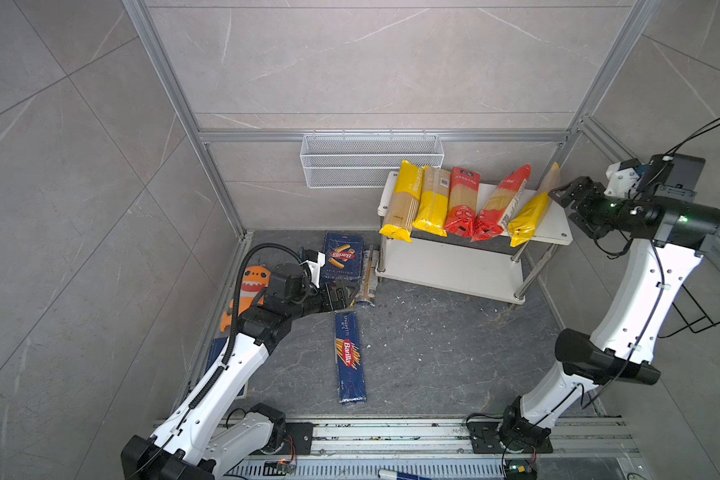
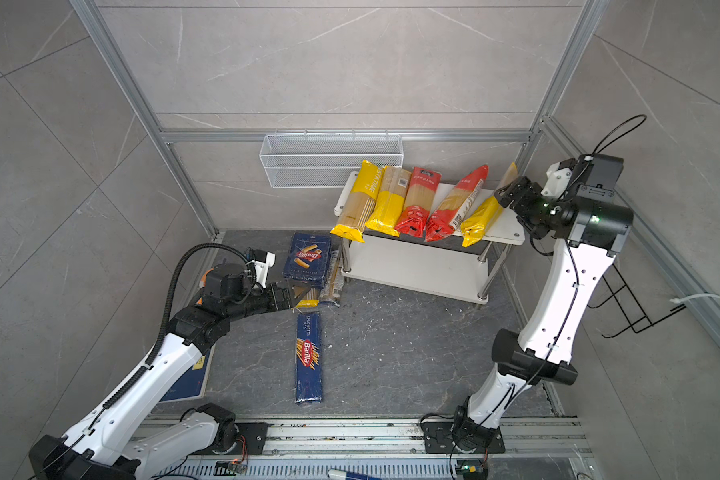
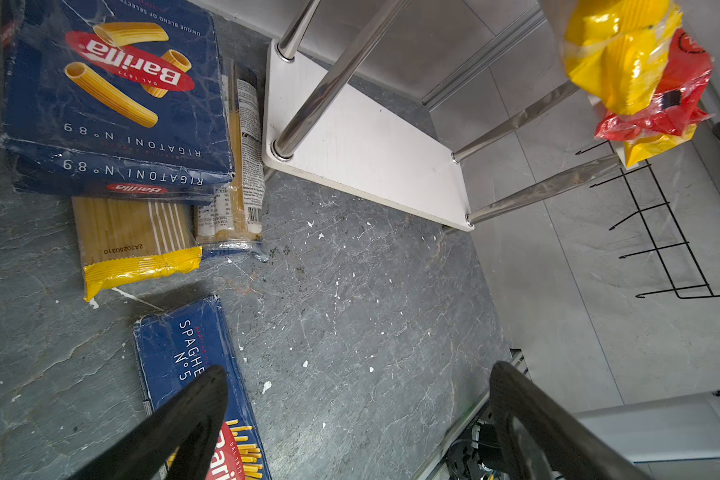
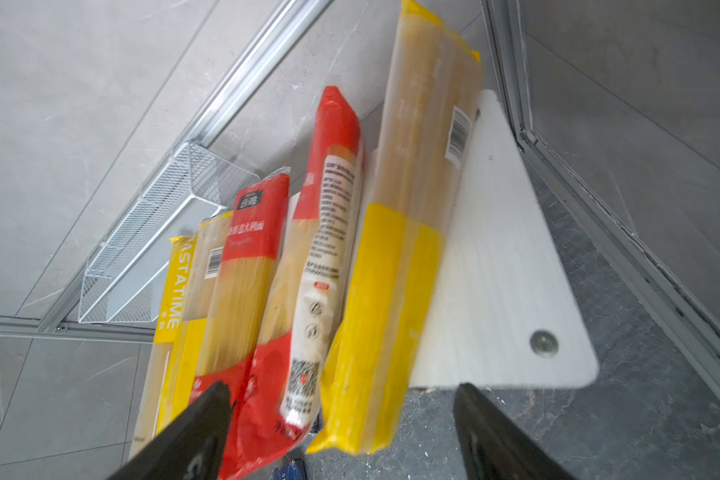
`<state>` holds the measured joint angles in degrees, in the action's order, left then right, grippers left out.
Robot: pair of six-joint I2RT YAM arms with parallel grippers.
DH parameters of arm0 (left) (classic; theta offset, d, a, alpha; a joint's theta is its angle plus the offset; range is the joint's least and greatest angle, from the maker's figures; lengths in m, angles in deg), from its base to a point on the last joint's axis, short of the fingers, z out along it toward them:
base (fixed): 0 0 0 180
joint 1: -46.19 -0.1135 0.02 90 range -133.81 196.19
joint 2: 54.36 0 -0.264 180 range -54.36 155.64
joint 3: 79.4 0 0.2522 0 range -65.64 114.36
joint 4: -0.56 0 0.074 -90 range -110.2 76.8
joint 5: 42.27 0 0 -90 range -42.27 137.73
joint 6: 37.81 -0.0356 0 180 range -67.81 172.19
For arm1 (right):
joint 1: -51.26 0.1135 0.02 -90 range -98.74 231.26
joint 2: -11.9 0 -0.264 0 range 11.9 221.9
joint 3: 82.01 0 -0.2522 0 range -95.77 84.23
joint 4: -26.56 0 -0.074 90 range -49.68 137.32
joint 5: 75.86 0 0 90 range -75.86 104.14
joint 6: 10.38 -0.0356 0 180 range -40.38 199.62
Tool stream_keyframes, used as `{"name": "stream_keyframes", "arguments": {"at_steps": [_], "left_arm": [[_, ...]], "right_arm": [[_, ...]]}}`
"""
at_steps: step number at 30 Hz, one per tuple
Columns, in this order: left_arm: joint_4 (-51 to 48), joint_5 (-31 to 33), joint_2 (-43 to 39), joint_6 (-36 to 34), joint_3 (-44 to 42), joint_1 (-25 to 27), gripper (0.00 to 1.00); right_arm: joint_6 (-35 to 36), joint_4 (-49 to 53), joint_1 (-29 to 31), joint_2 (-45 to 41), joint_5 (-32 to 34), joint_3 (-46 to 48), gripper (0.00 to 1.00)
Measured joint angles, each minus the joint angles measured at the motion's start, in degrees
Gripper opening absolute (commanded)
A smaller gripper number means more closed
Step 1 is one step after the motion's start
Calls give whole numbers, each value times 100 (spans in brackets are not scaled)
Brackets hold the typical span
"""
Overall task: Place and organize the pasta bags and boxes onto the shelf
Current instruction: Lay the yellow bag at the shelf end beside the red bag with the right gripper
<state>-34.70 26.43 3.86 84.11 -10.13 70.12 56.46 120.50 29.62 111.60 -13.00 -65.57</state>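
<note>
we see a white two-board shelf with shiny metal legs at the back right of the dark grey stone-look desk. five long spaghetti bags lie side by side across its top board, and their front ends hang over the edge. from left to right they are a clear bag with yellow ends, a second yellow bag, a straight red bag, a tilted red bag and a tilted yellow bag.

the right gripper is up by the right end of the top board, just beside the tilted yellow bag. its black fingers are spread apart and hold nothing.

just left of the shelf, the wide dark blue card box with tube pasta on it lies flat on top of a yellow-ended spaghetti bag. a clear spaghetti bag with printed words lies on the desk between this box and the shelf's bottom board. the long thin dark blue card box lies flat in the middle of the desk, nearer to us.

the left gripper hangs low between the two boxes, above the yellow-ended spaghetti bag. it is spread wide and holds nothing.

an orange shark soft toy lies behind the left arm.
</note>
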Motion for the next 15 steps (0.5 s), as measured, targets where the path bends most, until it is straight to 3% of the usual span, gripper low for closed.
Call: {"name": "stream_keyframes", "arguments": {"at_steps": [5, 10, 15], "left_arm": [[-120, 153, -391, 4, -304, 0, 100], [-356, 354, -885, 72, -826, 0, 100], [-570, 496, -1388, 315, -1438, 0, 100]], "right_arm": [[96, -352, 734, -1655, 72, 1805, 86], [118, -726, 1038, -3292, -15, 3803, 86], [223, -824, 1397, -4273, -212, 5073, 86]]}}
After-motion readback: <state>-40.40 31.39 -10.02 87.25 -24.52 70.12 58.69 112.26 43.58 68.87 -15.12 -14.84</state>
